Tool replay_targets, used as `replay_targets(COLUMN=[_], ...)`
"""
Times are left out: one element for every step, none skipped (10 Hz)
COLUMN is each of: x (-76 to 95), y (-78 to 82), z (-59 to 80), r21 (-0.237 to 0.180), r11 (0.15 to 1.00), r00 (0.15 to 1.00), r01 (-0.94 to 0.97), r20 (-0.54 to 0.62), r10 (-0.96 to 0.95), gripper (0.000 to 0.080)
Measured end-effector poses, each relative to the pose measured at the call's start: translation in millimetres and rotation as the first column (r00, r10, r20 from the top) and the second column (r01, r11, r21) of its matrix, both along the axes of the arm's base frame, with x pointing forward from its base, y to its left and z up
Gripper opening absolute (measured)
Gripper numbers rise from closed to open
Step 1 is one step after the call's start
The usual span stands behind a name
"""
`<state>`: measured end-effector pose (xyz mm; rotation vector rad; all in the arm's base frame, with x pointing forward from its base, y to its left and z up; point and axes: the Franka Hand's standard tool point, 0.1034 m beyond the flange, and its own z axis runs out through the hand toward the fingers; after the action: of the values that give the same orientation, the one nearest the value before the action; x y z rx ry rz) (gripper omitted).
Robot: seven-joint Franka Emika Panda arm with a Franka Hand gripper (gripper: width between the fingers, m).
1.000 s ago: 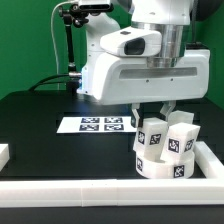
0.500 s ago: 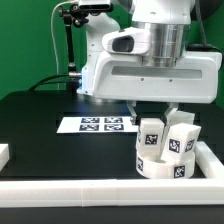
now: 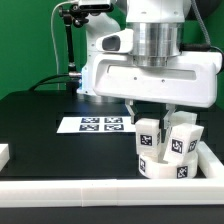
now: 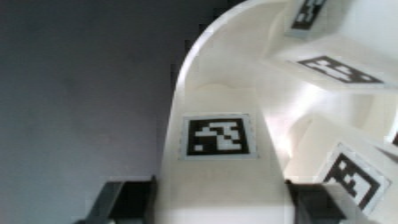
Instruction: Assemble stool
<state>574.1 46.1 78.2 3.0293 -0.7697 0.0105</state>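
The stool's round white seat [image 3: 166, 169] lies at the exterior view's right, close to the front rail. Three tagged white leg blocks are on it. My gripper [image 3: 151, 116] comes straight down and is shut on the top of the left leg block [image 3: 149, 136]. The other leg blocks are just beside it, free of the fingers. In the wrist view the held leg block [image 4: 217, 137] runs away from my gripper [image 4: 217, 205], a dark finger [image 4: 134, 200] on either side of it. The seat's curved rim [image 4: 240, 40] bends round beyond it.
The marker board [image 3: 100, 124] lies flat on the black table behind the seat. A long white border rail [image 3: 90, 190] runs along the front, with a side rail [image 3: 213, 158] at the exterior view's right. A small white block [image 3: 3, 153] shows at the left edge.
The arm's hand has turned above the seat, its body swinging toward the exterior view's right. The held leg block stays in the same spot and the jaws stay shut on it.
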Motion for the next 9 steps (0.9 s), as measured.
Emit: replay_targets(x=[-0.3, -1.6, -1.7, -1.8, -1.8, -1.8, -1.7, -0.8, -0.2], y=[2.4, 10.0, 9.9, 10.3, 10.2, 10.1, 10.2, 9.9, 11.1], z=[0.1, 0.8, 0.6, 0.5, 0.6, 0.6, 0.6, 0.2, 0.1], r21=[0.001, -0.002, 0.0, 0.003, 0.003, 0.003, 0.005, 0.018, 0.028], r11=[0.996, 0.983, 0.972, 0.961, 0.921, 0.915, 0.876, 0.81, 0.749], r00=[0.996, 0.982, 0.972, 0.96, 0.921, 0.915, 0.876, 0.81, 0.749], r01=[0.091, 0.186, 0.235, 0.278, 0.391, 0.403, 0.482, 0.586, 0.662], r20=[0.0, -0.015, -0.016, -0.016, -0.014, -0.014, -0.013, 0.0, 0.008], r10=[-0.091, -0.186, -0.235, -0.278, -0.39, -0.403, -0.482, -0.586, -0.662], gripper=[0.034, 0.034, 0.034, 0.034, 0.034, 0.034, 0.034, 0.034, 0.034])
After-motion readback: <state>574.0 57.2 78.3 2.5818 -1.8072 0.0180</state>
